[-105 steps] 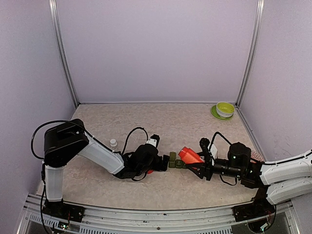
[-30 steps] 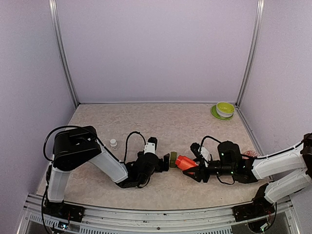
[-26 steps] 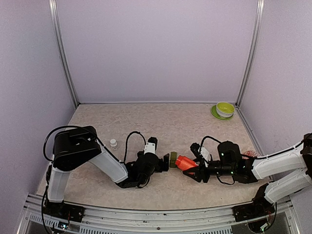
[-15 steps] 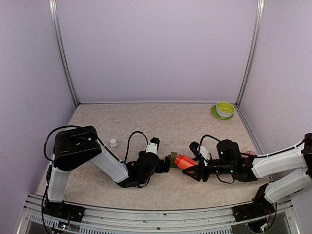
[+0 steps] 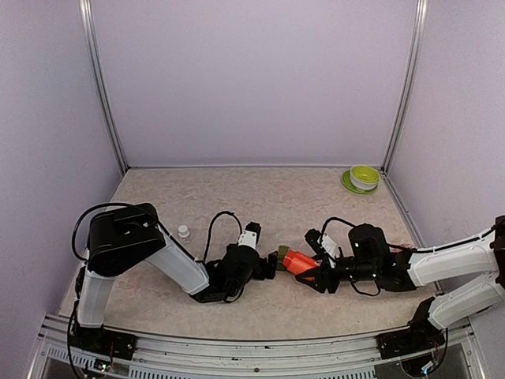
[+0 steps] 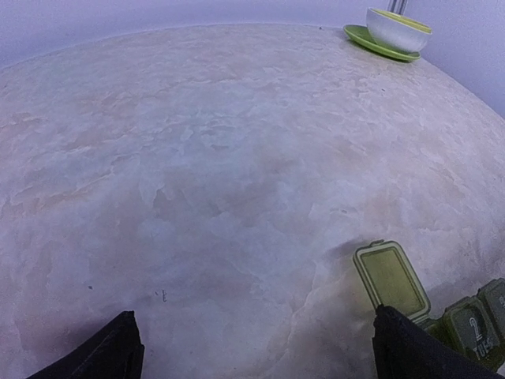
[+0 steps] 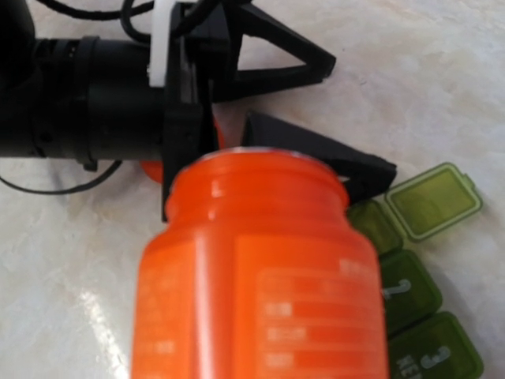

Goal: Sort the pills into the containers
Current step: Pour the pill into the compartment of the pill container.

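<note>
Step in hand, as I judge it: pouring from the bottle into the containers. The right hand (image 5: 314, 269) is closed round the body of a red-orange bottle (image 7: 260, 276). The bottle is held nearly level above the worktop (image 5: 260, 197), its long axis running left to right. Its neck points left toward the other arm and looks uncapped in the right wrist view. No pills are visible anywhere. The containers (image 7: 410, 296), a strip of three joined dark-green boxes, sit on the worktop near the middle, closer to the near edge. They lie just beside and below the bottle's neck, between the two hands. The end box nearest the left hand has its lid (image 6: 390, 280) swung open and lying flat; the other two are shut. From above the bottle hides most of the strip, so I cannot fix the strip's axis there. In the right wrist view it slants away past the bottle's side. The left hand (image 5: 267, 267) is spread wide and holds nothing, one finger (image 6: 406, 351) just beside the open lid. The next move calls for bringing the neck over the open box and tipping slowly, so that few pills drop. The strip is light and may skid, so steadying it would help.
</note>
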